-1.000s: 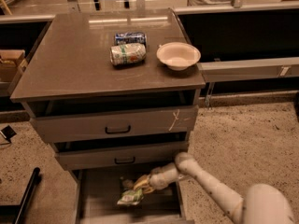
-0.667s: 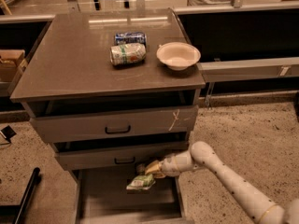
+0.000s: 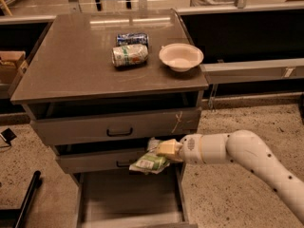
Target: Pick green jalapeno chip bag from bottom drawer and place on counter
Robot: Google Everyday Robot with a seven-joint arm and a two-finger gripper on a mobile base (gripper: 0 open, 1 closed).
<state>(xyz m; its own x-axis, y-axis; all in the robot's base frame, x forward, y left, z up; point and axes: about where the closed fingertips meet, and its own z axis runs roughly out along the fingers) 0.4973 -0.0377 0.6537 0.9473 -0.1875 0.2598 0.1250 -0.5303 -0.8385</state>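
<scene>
The green jalapeno chip bag [image 3: 150,162] hangs crumpled in my gripper [image 3: 164,150], in front of the middle drawer and above the open bottom drawer [image 3: 128,196]. The gripper is shut on the bag's top. My white arm [image 3: 237,151] reaches in from the lower right. The bottom drawer's grey floor shows bare below the bag. The counter [image 3: 76,65] is the brown-grey top of the cabinet, well above the gripper.
On the counter lie a green-and-white can [image 3: 129,55], a blue can [image 3: 132,38] behind it and a white bowl [image 3: 181,56] to the right. Two upper drawers with black handles [image 3: 119,132] stand slightly open. A grey ledge [image 3: 251,70] runs to the right.
My gripper has lifted the chip bag up out of the bottom drawer and moved it right, to the height of the middle drawer front.
</scene>
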